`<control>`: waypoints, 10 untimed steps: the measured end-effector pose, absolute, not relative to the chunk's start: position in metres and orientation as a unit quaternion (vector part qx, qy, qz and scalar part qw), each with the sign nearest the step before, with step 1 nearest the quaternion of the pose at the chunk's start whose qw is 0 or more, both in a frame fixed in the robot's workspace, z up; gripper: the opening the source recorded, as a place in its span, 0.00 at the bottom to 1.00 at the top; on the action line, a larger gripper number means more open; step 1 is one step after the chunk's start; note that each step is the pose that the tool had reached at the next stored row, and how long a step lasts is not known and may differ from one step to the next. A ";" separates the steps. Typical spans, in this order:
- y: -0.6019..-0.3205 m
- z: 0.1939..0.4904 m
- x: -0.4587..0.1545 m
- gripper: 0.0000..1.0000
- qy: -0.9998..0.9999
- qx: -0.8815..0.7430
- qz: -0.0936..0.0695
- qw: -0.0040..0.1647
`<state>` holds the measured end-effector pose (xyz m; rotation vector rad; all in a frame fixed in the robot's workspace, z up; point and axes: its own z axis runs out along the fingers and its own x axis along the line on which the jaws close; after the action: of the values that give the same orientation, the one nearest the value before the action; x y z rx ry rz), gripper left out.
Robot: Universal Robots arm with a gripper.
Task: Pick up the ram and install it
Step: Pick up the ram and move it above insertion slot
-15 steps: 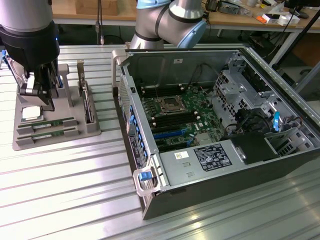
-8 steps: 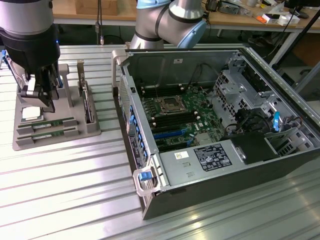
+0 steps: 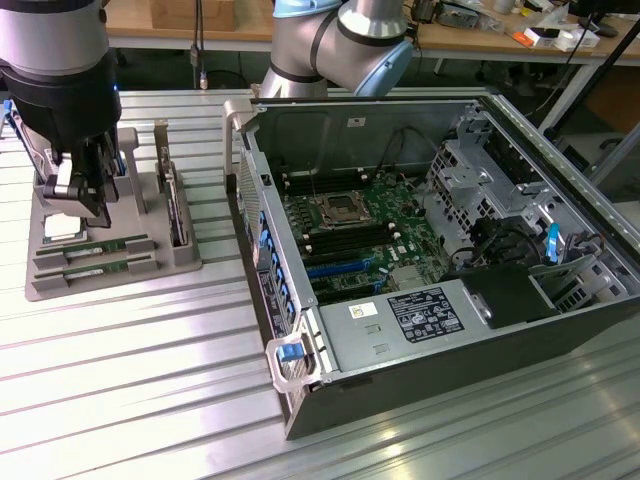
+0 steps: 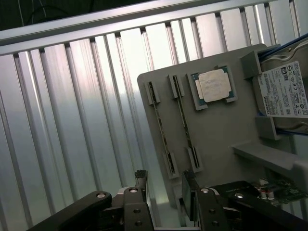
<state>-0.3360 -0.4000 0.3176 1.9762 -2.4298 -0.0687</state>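
The hand (image 3: pixel 82 205) hangs with fingers apart over the gray tray (image 3: pixel 100 283) at the exterior view's left of the desk (image 3: pixel 150 380), where the ram (image 3: pixel 100 247) stands on edge in its slot, probably for easy pinching, well apart from the open computer case (image 3: pixel 420 385).

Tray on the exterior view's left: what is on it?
Two ram sticks lie in slots, beside a processor and a hard drive. The gripper hides part of the tray in the exterior view.
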 end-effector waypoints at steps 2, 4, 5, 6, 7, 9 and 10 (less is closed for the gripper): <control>-0.400 0.317 -0.336 0.42 -0.776 0.631 -0.022 0.004; -0.400 0.316 -0.336 0.42 -0.776 0.631 -0.022 0.004; -0.400 0.316 -0.336 0.42 -0.776 0.631 -0.022 0.004; -0.400 0.315 -0.336 0.42 -0.776 0.631 -0.022 0.004; -0.400 0.315 -0.336 0.42 -0.776 0.631 -0.022 0.004; -0.400 0.314 -0.336 0.42 -0.776 0.631 -0.022 0.004; -0.400 0.314 -0.336 0.42 -0.776 0.631 -0.022 0.004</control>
<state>-0.3361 -0.4005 0.3138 1.9761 -2.4298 -0.0687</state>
